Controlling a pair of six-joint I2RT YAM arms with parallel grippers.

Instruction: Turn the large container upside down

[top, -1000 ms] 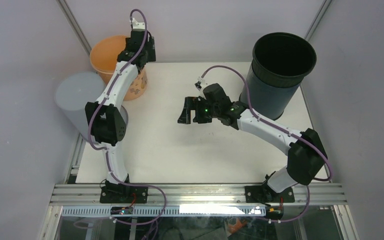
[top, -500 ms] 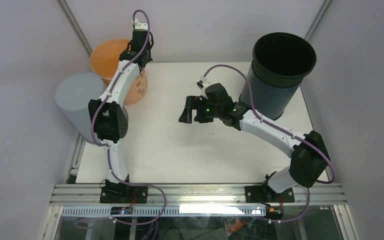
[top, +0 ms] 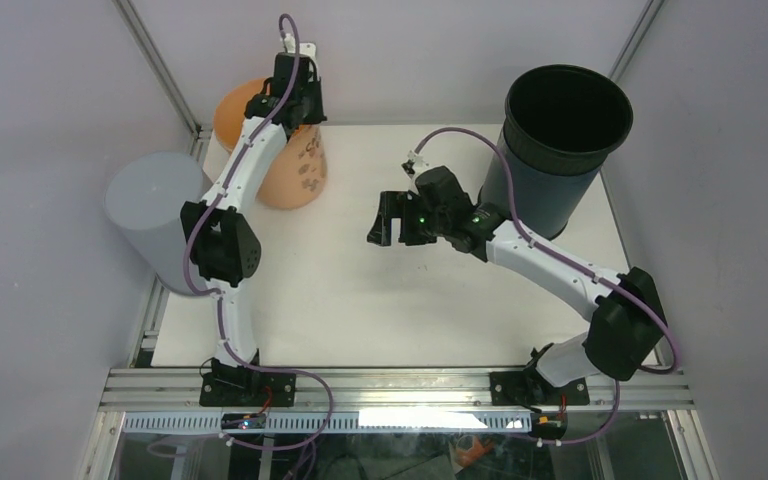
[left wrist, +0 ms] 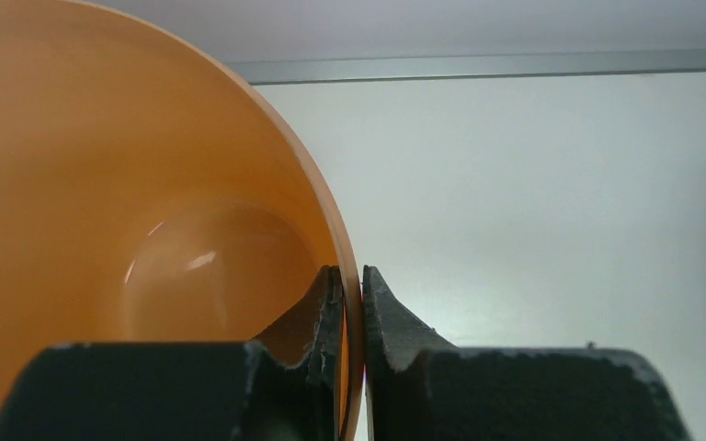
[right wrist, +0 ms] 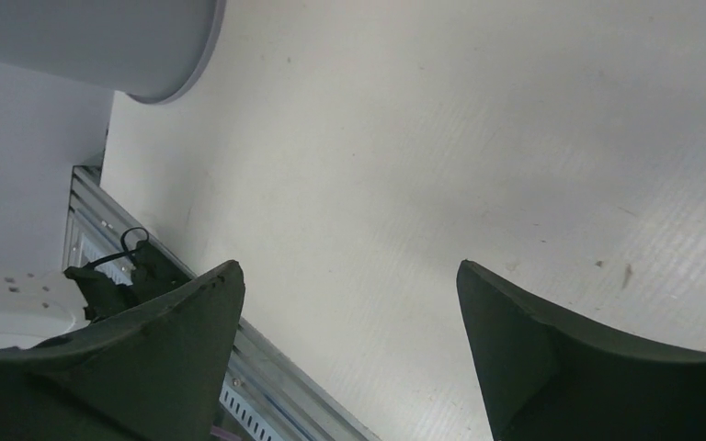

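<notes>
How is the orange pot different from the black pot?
The orange pot is tilted, its rim pinched by the left gripper; the black pot stands upright with no gripper on it. The orange pot has small marks printed on its side; the black pot is plain. The black pot looks bigger than the orange pot. Both are round, open pots, wider at the mouth.
</notes>
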